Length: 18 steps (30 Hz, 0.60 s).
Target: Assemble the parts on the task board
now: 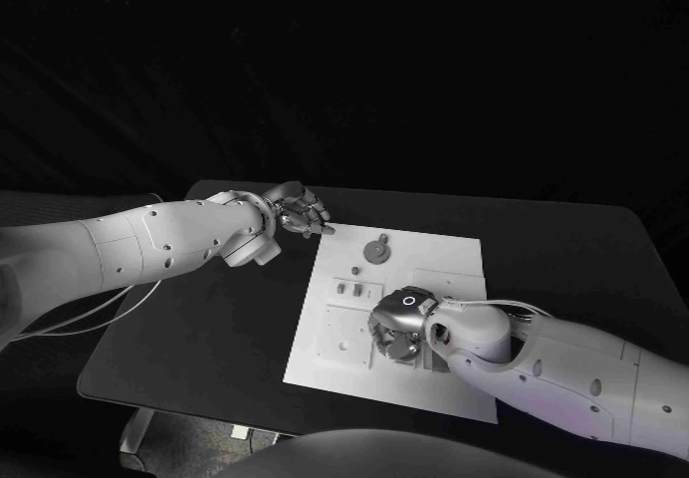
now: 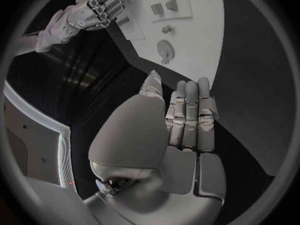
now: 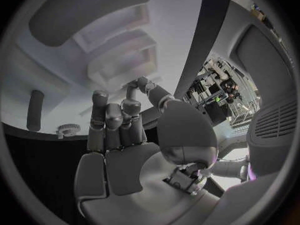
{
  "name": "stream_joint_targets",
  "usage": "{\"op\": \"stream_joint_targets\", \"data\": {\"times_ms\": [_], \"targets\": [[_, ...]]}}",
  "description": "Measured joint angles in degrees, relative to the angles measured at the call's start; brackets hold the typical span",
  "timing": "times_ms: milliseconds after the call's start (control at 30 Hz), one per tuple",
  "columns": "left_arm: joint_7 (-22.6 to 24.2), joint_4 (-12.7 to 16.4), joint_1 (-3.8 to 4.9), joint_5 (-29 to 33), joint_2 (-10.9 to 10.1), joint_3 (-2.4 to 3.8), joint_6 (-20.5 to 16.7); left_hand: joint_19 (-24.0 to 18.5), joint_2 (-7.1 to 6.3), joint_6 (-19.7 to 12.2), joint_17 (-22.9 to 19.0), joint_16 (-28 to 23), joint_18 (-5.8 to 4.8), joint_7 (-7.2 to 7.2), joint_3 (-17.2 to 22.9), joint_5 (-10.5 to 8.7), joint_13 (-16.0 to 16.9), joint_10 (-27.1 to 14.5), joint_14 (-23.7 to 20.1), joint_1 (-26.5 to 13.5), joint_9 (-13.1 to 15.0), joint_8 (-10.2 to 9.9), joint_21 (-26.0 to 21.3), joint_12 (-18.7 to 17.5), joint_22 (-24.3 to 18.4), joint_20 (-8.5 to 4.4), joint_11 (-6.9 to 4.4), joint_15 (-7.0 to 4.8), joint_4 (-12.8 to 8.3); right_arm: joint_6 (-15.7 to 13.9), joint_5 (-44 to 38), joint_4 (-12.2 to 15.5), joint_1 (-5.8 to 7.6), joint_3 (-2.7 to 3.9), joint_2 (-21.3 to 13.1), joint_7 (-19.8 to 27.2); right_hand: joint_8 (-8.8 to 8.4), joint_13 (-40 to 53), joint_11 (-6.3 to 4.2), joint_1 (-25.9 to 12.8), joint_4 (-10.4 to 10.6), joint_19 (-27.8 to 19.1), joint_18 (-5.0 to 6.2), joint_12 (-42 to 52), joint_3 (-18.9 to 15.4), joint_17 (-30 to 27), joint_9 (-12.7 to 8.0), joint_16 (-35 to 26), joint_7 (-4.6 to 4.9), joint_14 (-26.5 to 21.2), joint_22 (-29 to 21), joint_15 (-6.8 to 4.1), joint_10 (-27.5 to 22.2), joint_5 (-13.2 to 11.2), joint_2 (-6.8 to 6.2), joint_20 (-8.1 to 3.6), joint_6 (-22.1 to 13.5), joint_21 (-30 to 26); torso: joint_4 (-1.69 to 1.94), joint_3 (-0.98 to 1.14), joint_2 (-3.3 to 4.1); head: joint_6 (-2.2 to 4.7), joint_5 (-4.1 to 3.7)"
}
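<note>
resting on the black table (image 1: 187, 339), the white task board (image 1: 324, 368) sits mid-table, long side running away from the robot. right hand (image 1: 398, 329) is low over the near-middle of the board, fingers bent down above the board surface by a raised block; can't tell from any view whether something is pinched under the fingertips. right wrist view has the right hand's fingers (image 3: 115, 117) curled forward toward pale raised blocks, and a small gear-like part (image 3: 65, 131) and a dark cylindrical piece (image 3: 35, 116) lie apart from them on the pale surface.

left hand (image 1: 299, 211) hangs off the board, just beyond its far-left corner, above bare table. fingers straight and side by side in the left wrist view, thumb (image 2: 152, 85) alongside, nothing in the palm: empty, not gripping.

parts on board: round disc part with a short stem (image 1: 376, 250) near the far edge, not touched by either hand. two small rectangular pieces (image 1: 349, 290) sit side by side mid-board, just left of the right hand. a tiny piece (image 1: 356, 270) lies between them and the disc. left wrist view shows the same disc (image 2: 165, 50), well clear of the left fingertips.
</note>
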Motion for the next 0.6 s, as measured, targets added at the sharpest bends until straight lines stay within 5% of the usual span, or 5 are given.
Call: {"op": "stream_joint_targets", "data": {"times_ms": [233,333,600], "targets": [[0.01,0.00,0.00,0.01,-0.02,0.00,0.02,0.00,0.00,0.00,0.00,0.00,-0.28,0.00,0.00,0.00,0.00,0.00,0.00,0.00,0.00,0.00,0.00,0.00,0.00,0.00,0.00,0.00,0.00,-0.35,0.24,0.35,0.00,0.04,-0.51,0.39,-0.70,0.00,0.01,-0.85,0.04,0.00,-0.02,0.00,0.06,-0.01,-2.28,0.00,0.00,0.00,0.00,0.00,0.00,2.46,2.88,0.00,0.00,0.22,0.00,-0.02,0.00,0.10,0.07],[0.01,-0.03,0.00,0.46,-0.04,0.00,0.04,0.00,0.00,0.00,0.00,0.00,-0.29,0.00,0.00,0.00,0.00,0.00,0.00,0.00,0.00,0.00,0.00,0.00,0.00,0.00,0.00,0.00,0.00,-1.17,0.49,0.35,-0.07,-0.07,-0.70,0.67,-0.65,-0.13,0.21,-0.78,0.23,0.13,-0.18,0.00,4.80,-0.17,-2.48,0.00,0.03,0.00,0.00,0.00,0.19,-0.97,2.91,0.13,0.03,0.22,0.00,-0.02,-0.01,0.13,0.08],[-0.08,-0.22,0.00,2.01,0.00,0.00,0.05,0.00,0.00,-0.02,0.00,0.00,-0.33,-0.02,0.00,0.00,0.00,0.00,0.00,0.00,0.01,0.00,0.00,0.00,0.01,0.00,0.00,0.00,0.00,-5.53,2.30,0.78,-0.36,-0.28,-2.11,1.37,-0.65,-0.13,0.00,-2.07,0.28,0.53,-0.36,0.00,8.36,-0.25,-2.74,0.00,-0.12,0.03,-0.01,-0.02,0.81,-0.95,1.62,-0.11,0.27,0.46,-0.02,0.03,-0.01,0.26,0.14]]}}
